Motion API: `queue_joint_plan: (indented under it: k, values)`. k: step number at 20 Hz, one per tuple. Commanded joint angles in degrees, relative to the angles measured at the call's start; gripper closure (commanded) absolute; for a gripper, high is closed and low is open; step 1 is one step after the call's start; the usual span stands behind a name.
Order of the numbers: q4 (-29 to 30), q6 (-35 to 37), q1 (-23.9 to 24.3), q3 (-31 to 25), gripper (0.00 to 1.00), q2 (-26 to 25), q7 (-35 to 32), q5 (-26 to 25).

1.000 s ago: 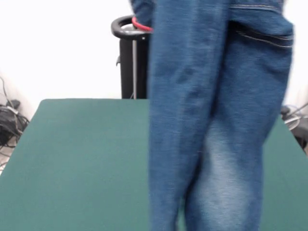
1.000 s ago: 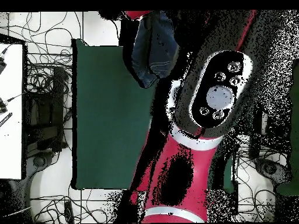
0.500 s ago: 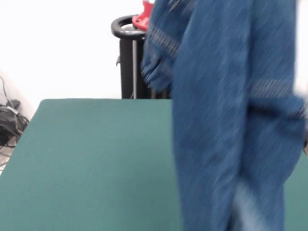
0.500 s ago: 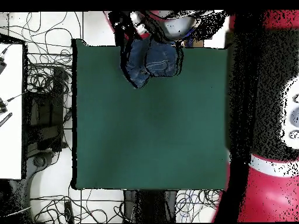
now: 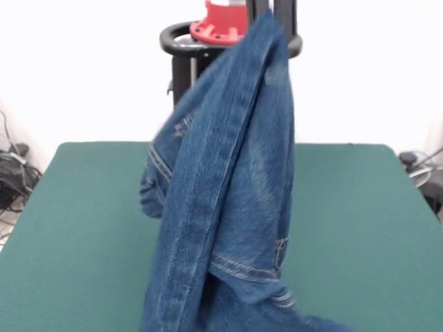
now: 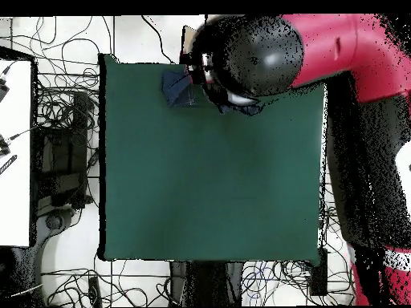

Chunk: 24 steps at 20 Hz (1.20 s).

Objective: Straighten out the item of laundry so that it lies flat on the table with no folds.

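The blue denim jeans [image 5: 228,200] hang in a long twisted drape over the middle of the green table [image 5: 83,228]. Their top end is held up at the picture's top by my gripper [image 5: 275,14], which is shut on the cloth and mostly covered by it. The lower end bunches on the table at the front edge, with a hemmed leg end and tan stitching showing. In the overhead view only a small blue part of the jeans [image 6: 178,87] shows beside the arm's black wrist [image 6: 245,56], near the table's top edge [image 6: 136,160].
The black pedestal with a red ring [image 5: 201,34] stands behind the table. Cables lie on the floor at the left [image 5: 14,173] and right [image 5: 422,169]. In the overhead view the red arm [image 6: 353,48] crosses the table's top right corner.
The hanging jeans have swung from the right side of the front view to its middle and dropped lower. In the overhead view the arm has moved lower at the table's top edge.
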<state>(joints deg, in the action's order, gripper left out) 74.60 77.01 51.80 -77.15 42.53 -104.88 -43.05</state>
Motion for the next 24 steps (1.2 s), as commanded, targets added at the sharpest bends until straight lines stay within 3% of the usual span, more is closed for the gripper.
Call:
queue_joint_plan:
  k: [1, 8, 18, 20, 24]
  values:
    - [18.72, -9.09, 0.70, 6.03, 1.00, 4.95, -12.90, 4.06]
    - [29.24, -17.84, 4.17, 6.02, 1.00, 9.82, -16.71, 5.68]
    - [44.28, -30.02, 8.64, 7.72, 1.00, 20.71, -17.45, 13.50]
    - [44.59, -31.57, 7.26, 10.34, 1.00, 20.15, -16.88, 12.79]
    - [39.54, -32.81, -0.04, 18.56, 1.00, 14.92, -17.03, 7.70]
